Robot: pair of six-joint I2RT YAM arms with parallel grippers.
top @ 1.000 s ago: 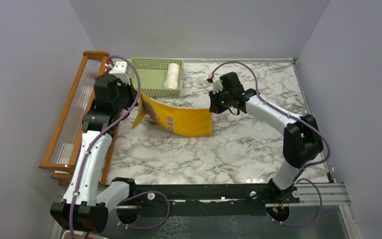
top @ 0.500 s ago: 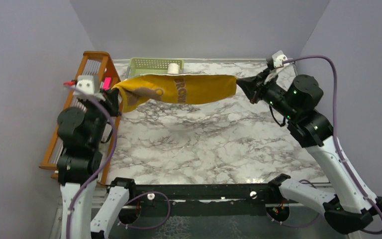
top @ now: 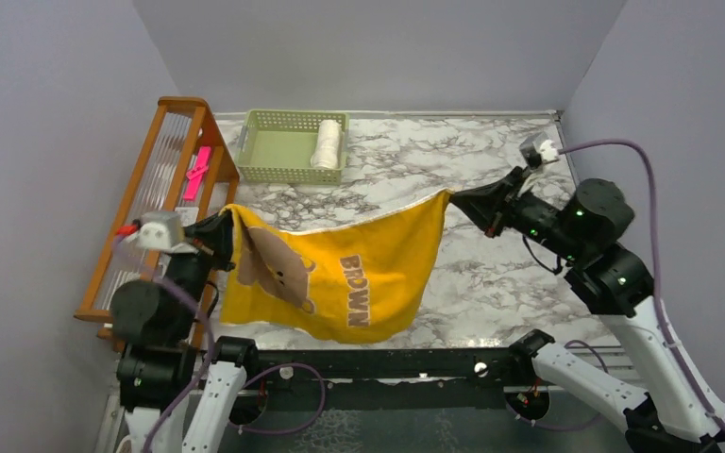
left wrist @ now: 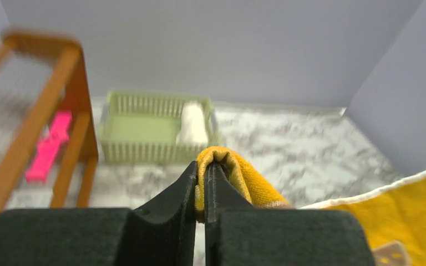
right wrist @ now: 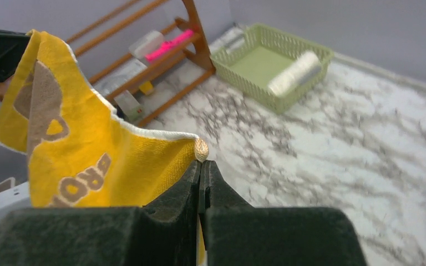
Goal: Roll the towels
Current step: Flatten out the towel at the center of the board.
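Top external view: the yellow towel [top: 340, 274] is held up between both arms. It is no longer slung low near the basket [top: 274, 172] as it was a second ago, nor pulled out in a taut bunched band above the far edge of the bench [top: 510, 302] as it was half a second ago. It has been drawn back toward the near edge and now hangs open, its printed face and brown lettering in plain sight. The white-trimmed top edge runs from the far left corner, at the left gripper, across to the right gripper. Whether the lower hem touches the bench cannot be told. From this it is judged that the cloth is being opened out for laying flat, and that rolling of this towel has not begun. The cream towel [top: 328, 143] is seen as a finished roll inside the basket at the far left corner, beside the wooden rack [top: 151, 189]. The left gripper [top: 222, 231] is pressed almost fully together, and in the left wrist view a folded corner of yellow cloth is pinched between its fingers [left wrist: 183, 183]. The right gripper [top: 458, 200] is likewise clamped tight, and in the right wrist view the opposite top corner is nipped at the very tips of its fingers [right wrist: 183, 183]. No other object is touched by either gripper.
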